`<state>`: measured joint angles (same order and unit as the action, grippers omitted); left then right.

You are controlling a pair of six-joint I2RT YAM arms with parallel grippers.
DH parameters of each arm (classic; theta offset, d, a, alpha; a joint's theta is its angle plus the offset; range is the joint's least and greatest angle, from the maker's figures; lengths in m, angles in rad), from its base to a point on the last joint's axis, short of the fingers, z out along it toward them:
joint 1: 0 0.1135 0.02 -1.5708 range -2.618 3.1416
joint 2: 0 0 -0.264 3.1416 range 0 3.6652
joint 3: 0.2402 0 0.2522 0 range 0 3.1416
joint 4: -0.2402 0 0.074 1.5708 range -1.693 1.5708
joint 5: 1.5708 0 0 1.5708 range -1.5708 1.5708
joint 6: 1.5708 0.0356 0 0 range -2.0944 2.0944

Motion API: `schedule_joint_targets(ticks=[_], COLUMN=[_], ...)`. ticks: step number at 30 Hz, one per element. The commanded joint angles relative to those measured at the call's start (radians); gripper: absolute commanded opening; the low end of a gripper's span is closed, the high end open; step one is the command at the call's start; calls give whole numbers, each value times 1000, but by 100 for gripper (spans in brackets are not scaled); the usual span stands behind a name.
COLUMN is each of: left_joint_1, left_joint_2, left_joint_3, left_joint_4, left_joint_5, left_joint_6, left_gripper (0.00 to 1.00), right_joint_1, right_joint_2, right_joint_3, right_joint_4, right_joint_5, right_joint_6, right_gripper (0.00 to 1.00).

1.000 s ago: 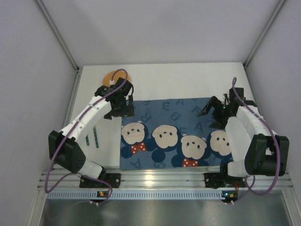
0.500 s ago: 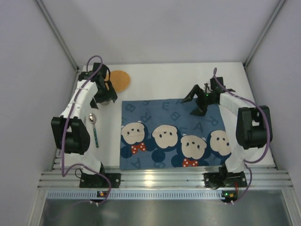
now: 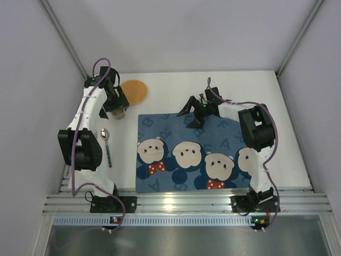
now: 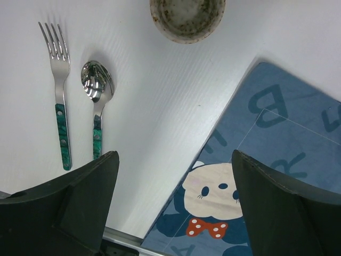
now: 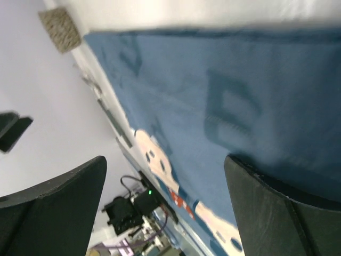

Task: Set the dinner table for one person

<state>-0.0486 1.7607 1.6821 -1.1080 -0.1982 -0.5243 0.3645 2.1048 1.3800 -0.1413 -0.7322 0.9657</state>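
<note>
The dinner table (image 3: 181,88) is a white tabletop with a blue bear-printed placemat (image 3: 197,152) on it. My left gripper (image 3: 116,106) is open and empty at the far left, over a small speckled cup (image 3: 119,113). In the left wrist view the gripper (image 4: 175,158) has the cup (image 4: 186,18) ahead of it, with a green-handled fork (image 4: 59,106) and spoon (image 4: 97,90) lying side by side to the left. My right gripper (image 3: 188,116) is open and empty, low over the placemat's far edge (image 5: 213,96).
A round brown coaster (image 3: 134,92) lies on the table at the far left, beside the cup; the cup also shows in the right wrist view (image 5: 60,29). The spoon (image 3: 106,141) lies left of the placemat. Grey walls close in both sides and the back.
My right gripper has moved left along the placemat's far edge. My left arm has swung back and left, off the placemat's corner to the cup.
</note>
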Motion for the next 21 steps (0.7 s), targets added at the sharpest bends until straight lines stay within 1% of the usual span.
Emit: schedule_joint_targets(ticks=[1,11,12,13,16,21], left_joint_1=[13,41,41,67,76,90], left_joint_2=[-7,86,92,95,108,129], left_joint_3=[33,113,116,116,108,102], left_joint_4=[30,36,37,45,66,91], left_joint_5=[22,20,25,28,32,26], left_joint_6=[26,64,67,69,75,73], left_gripper=[92,91,91,91,91,91], right_joint_1=[4,14,16,14,11,10], right_joint_2=[66,257,262,264,259,187], right_joint_3=[74,339,350,362,360,320], right_joint_4=[45,32,31,29,23,43], right_joint_5=[66,70,71,73,76,57], right_joint_6=[16,56,62,64,74,111], right_gripper=[92,91,91,91,91,91])
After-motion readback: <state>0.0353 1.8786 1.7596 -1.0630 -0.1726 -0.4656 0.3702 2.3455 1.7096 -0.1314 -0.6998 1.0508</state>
